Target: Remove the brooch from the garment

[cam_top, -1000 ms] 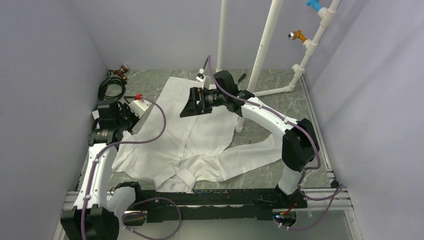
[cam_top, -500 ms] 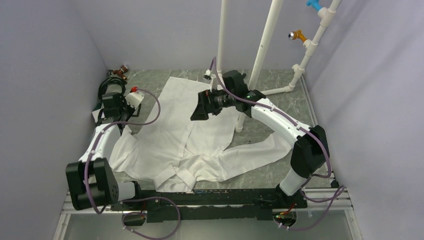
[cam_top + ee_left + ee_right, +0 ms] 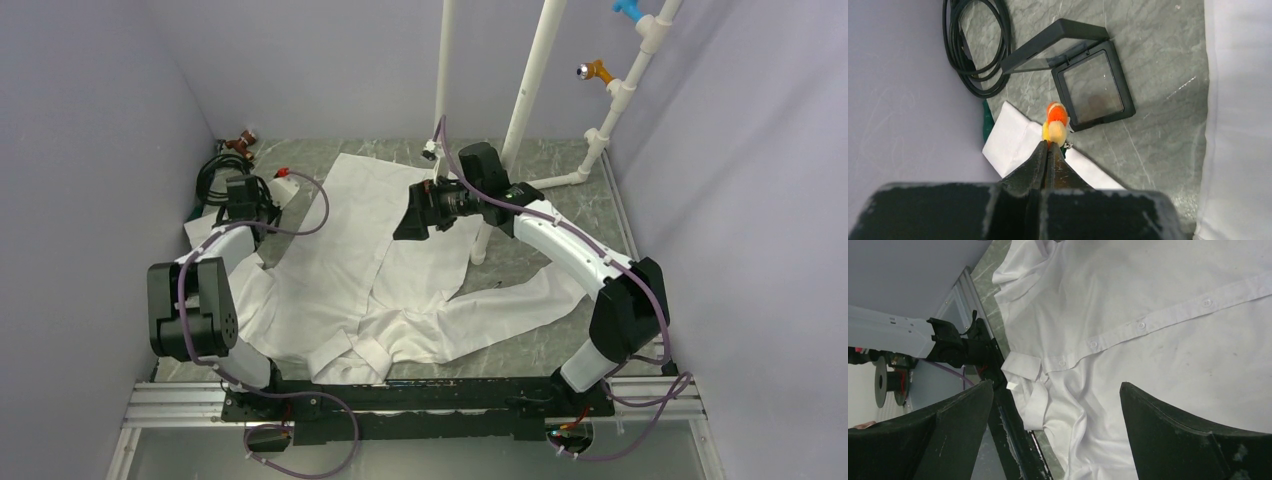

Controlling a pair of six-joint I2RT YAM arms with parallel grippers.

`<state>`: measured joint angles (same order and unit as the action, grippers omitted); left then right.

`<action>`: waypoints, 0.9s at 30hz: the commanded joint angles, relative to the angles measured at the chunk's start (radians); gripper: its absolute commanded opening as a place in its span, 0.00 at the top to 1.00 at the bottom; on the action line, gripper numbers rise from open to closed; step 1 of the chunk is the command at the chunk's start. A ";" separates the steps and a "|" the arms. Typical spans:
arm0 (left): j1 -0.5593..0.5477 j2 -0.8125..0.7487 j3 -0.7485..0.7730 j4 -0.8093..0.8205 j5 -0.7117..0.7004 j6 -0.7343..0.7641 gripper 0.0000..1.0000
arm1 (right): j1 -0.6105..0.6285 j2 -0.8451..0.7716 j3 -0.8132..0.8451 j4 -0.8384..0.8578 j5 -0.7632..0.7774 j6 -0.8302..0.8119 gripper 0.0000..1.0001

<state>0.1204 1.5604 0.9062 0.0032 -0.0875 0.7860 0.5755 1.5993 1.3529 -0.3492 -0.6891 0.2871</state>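
Observation:
The brooch (image 3: 1056,124), an orange and yellow flower, is pinched between the tips of my left gripper (image 3: 1049,148), which is shut on it. It hangs above a white paper, beside an open black box (image 3: 1094,88). In the top view my left gripper (image 3: 224,207) is at the far left, off the garment (image 3: 340,260). The white shirt lies spread across the middle of the table, and its edge shows in the left wrist view (image 3: 1243,100). My right gripper (image 3: 407,221) hovers open and empty above the shirt's button placket (image 3: 1148,322); the brooch is not in that view.
A coil of black cable (image 3: 214,172) lies in the back left corner by the wall, also seen in the left wrist view (image 3: 975,50). A white paper (image 3: 1008,145) lies under the left gripper. A white pipe frame (image 3: 522,100) stands at the back right. A small brown object (image 3: 240,142) sits at the back left.
My left arm has swung back and down with the brooch, off the shirt toward the corner. My right gripper has drifted a little right, still open.

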 commanded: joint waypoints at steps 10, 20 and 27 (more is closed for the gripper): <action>-0.038 0.136 0.075 0.172 -0.087 0.057 1.00 | -0.002 -0.042 0.019 0.017 -0.020 -0.027 0.00; -0.046 0.188 0.109 0.146 -0.066 0.042 1.00 | -0.003 -0.016 0.032 0.015 -0.022 -0.020 0.00; -0.048 0.228 0.125 0.132 -0.053 0.034 1.00 | -0.002 -0.017 0.030 0.007 -0.027 -0.028 0.00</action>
<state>0.0769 1.7668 0.9855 0.1326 -0.1551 0.8333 0.5755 1.5864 1.3510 -0.3515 -0.6964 0.2790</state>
